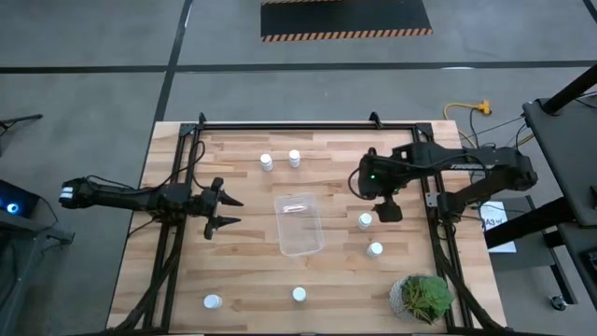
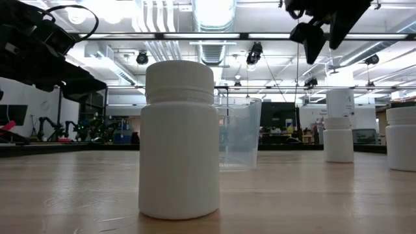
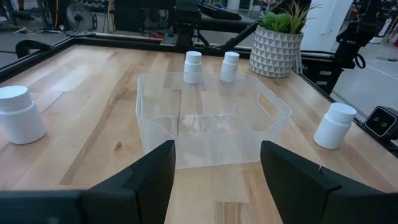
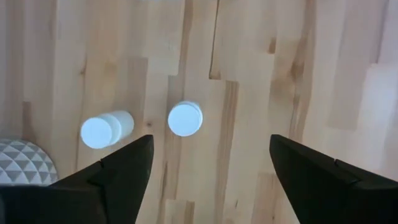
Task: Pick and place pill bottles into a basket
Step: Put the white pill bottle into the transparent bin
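The clear basket (image 1: 298, 224) stands mid-table, and it also shows in the left wrist view (image 3: 211, 124). Six white pill bottles stand upright on the table: two at the far side (image 1: 267, 162) (image 1: 295, 158), two right of the basket (image 1: 365, 220) (image 1: 375, 249), and two near the front edge (image 1: 298, 295) (image 1: 213, 301). My right gripper (image 1: 384, 211) is open and points down, high over the two right-hand bottles (image 4: 185, 119) (image 4: 102, 129). My left gripper (image 1: 222, 211) is open and level, left of the basket, facing it (image 3: 214, 168).
A green potted plant (image 1: 422, 297) stands at the near right corner. A black metal frame (image 1: 308, 125) runs along the table's edges. In the low view a bottle (image 2: 179, 140) stands close to the camera, with the basket (image 2: 239, 133) behind it.
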Robot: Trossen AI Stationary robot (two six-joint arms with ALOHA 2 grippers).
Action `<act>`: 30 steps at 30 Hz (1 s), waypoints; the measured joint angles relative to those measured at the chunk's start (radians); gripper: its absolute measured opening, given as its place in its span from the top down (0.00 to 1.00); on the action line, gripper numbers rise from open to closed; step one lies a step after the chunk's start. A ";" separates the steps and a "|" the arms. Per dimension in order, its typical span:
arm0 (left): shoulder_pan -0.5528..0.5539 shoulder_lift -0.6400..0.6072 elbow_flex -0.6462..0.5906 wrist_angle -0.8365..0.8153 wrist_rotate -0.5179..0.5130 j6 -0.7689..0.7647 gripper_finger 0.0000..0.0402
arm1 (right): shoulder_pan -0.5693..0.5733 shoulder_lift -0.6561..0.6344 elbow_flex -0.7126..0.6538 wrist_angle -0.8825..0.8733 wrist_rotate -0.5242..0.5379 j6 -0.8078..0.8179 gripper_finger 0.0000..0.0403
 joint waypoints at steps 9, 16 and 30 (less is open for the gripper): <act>0.000 0.001 0.000 0.000 0.000 0.000 0.45 | 0.000 0.031 -0.125 0.126 -0.004 0.007 0.26; 0.000 0.000 0.000 0.000 0.000 0.000 0.45 | 0.020 -0.035 -0.253 0.235 -0.006 0.058 0.26; 0.000 0.004 0.000 -0.001 0.000 0.000 0.45 | 0.105 -0.025 -0.358 0.346 0.007 0.111 0.27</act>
